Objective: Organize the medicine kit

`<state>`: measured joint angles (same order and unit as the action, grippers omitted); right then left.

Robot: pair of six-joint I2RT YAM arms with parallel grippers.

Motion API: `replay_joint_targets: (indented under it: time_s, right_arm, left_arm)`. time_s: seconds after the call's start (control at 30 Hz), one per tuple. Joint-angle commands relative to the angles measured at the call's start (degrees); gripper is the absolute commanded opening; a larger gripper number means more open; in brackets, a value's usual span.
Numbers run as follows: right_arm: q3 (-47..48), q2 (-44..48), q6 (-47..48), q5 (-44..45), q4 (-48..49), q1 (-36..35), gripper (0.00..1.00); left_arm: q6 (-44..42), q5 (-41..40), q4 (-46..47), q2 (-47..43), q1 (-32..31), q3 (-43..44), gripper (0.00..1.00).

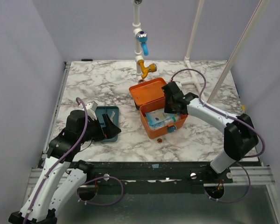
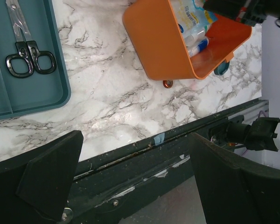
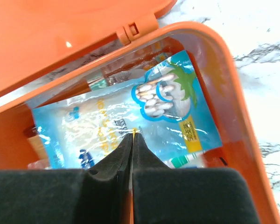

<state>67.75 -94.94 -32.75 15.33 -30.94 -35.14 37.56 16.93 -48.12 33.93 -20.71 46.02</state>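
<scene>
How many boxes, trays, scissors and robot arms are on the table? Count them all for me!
Orange box: 1
Teal tray: 1
Scissors: 1
Robot arms: 2 (left arm, right arm)
Total: 5
</scene>
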Motion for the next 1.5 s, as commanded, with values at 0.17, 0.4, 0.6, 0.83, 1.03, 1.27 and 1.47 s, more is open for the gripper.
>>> replay_joint_targets:
  time_s: [0.17,0.4,0.6,0.83,1.03,1.27,1.47]
  right_arm:
    - [1.08,14.16,3.85,1.48,-4.28,0.18,0.29]
    - [-0.93,23.9,6.82,-7.31,-6.34,0.15,0.54]
    - [-1.12,29.99,7.4,-16.72,-11.52,0.14,0.57]
    - [-2.58,34.82,6.5,-24.05,-17.67,0.07,0.6]
    - [-10.88,38.68,3.25,-28.05,-16.96,-0.56,0.62]
    - [-19.54,41.55,-1.24,-25.57,-13.17,-3.7,0.64]
    - [-24.52,41.26,-3.48,-21.99,-9.51,-7.26,0.64]
  left_arm:
    - [0.58,-0.35,0.5,1.04,0.32,0.7,0.98]
    - [0.42,-0.4,0.74,2.34,0.32,1.63,0.98]
    - [0.58,-0.64,1.05,3.07,0.41,2.23,0.98]
    - [2.28,-2.89,1.28,2.57,0.41,1.38,0.98]
    - [4.28,-5.09,0.68,1.33,0.41,0.46,0.98]
    - [6.19,-5.89,0.42,-0.12,0.41,-0.47,0.98]
    - [6.62,-6.79,-0.54,-0.61,0.41,-0.49,0.99]
